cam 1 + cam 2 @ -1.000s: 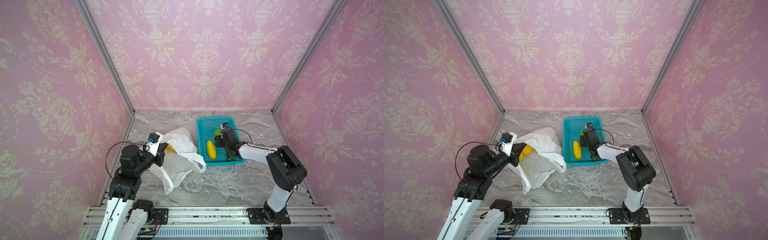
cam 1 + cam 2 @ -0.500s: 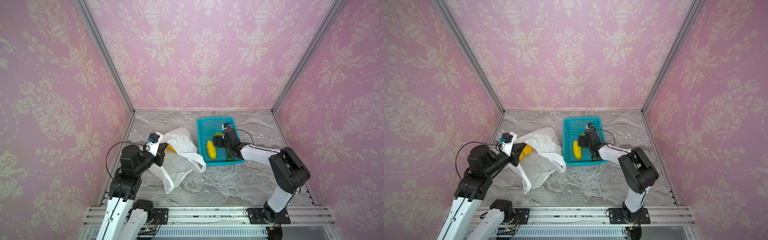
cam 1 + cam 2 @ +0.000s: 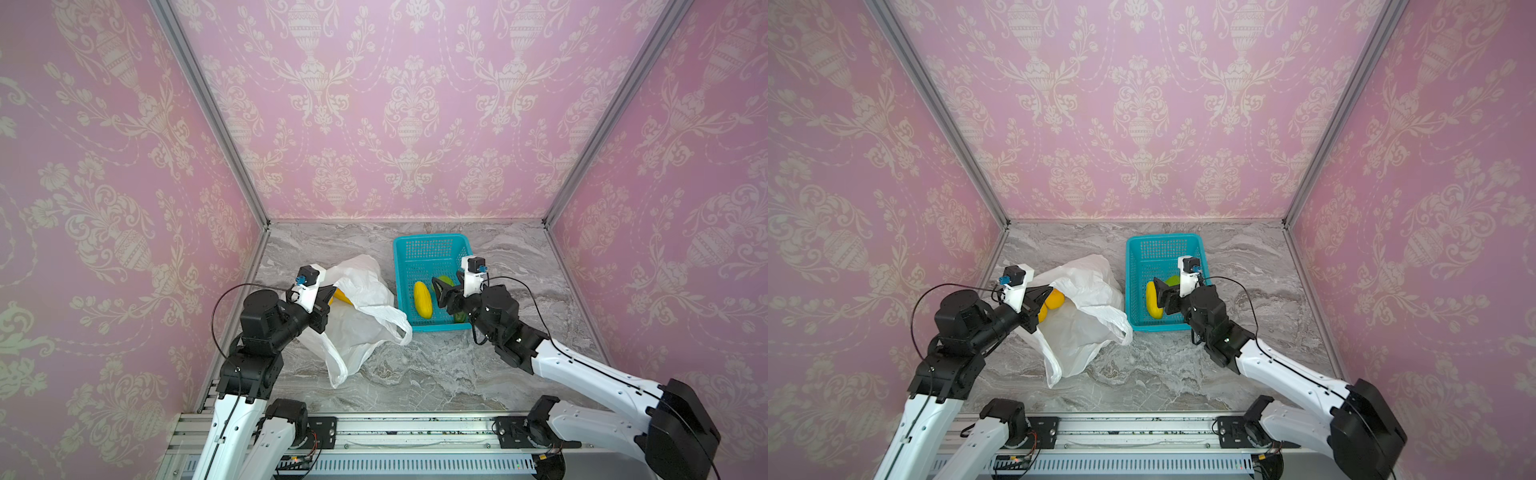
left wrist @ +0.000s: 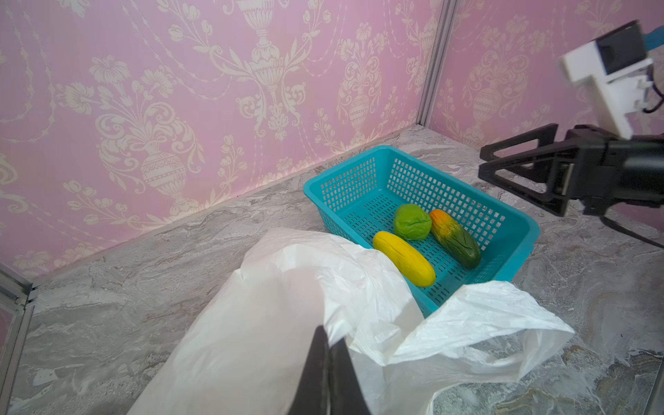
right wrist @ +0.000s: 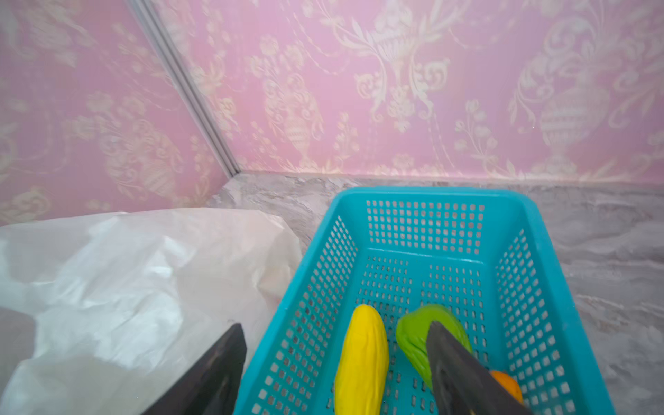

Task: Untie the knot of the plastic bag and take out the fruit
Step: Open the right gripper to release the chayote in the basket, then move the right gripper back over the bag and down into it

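Three fruits (image 4: 404, 264) in teal basket (image 5: 431, 194), right fingers (image 5: 456, 370) spread wide above, left fingers (image 4: 328, 377) pinched on plastic bag (image 4: 269, 305)

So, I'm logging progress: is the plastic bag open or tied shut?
Open. The plastic bag has both handle loops loose, apart and untied, and yellow fruit is visible in its mouth.
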Tool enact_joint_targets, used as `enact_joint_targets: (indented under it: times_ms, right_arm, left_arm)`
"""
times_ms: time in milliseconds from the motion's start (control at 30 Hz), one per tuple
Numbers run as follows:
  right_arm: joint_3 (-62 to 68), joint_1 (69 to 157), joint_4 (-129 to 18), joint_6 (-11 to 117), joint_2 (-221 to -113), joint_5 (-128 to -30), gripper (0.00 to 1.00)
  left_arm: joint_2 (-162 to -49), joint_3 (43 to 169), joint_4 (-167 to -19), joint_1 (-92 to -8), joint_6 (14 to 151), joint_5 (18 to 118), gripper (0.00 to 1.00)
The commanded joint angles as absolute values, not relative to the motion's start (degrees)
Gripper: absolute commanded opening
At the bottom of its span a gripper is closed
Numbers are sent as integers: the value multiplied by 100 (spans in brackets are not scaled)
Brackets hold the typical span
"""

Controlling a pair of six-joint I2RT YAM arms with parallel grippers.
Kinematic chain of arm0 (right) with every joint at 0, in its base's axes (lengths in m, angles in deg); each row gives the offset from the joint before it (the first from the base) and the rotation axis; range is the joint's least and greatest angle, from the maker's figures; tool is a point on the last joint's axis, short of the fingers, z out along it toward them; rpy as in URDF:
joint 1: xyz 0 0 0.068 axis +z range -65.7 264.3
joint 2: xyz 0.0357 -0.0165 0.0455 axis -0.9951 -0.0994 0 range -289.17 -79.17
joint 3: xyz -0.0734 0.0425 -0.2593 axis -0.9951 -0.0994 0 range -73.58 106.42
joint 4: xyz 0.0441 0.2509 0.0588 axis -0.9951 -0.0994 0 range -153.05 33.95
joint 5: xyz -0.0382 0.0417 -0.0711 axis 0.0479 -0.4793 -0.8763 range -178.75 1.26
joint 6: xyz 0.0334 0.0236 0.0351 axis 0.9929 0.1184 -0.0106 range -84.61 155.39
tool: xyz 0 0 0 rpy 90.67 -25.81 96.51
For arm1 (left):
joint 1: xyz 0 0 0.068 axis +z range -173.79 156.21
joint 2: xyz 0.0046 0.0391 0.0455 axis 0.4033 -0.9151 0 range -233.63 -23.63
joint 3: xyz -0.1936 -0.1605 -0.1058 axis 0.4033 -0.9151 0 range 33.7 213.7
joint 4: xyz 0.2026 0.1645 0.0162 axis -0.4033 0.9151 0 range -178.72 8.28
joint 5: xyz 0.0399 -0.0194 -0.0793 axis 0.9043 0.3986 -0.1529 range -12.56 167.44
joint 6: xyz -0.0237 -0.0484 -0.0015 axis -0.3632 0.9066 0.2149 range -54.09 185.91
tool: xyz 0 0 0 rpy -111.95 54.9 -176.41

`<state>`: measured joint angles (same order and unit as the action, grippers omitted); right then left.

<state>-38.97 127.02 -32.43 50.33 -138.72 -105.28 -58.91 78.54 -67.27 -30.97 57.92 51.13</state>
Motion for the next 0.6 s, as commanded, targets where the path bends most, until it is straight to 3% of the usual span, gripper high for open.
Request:
enact_joint_targets:
  times_ms: [0, 233, 567]
  right_arm:
    - [-4191, 13164, -2886, 4341, -13243, -11023, 78]
    - [-4108, 14365, -2707, 3492, -13046, -11117, 66]
    - [-3450, 15386, -1553, 2889, -15285, -11186, 63]
  left_arm:
    - [-5847, 7817, -6780, -3035, 5875, 5032, 0]
    - [-5831, 7822, -6780, -3035, 5881, 5020, 0]
    - [-5810, 7811, -6800, -3036, 5903, 4997, 0]
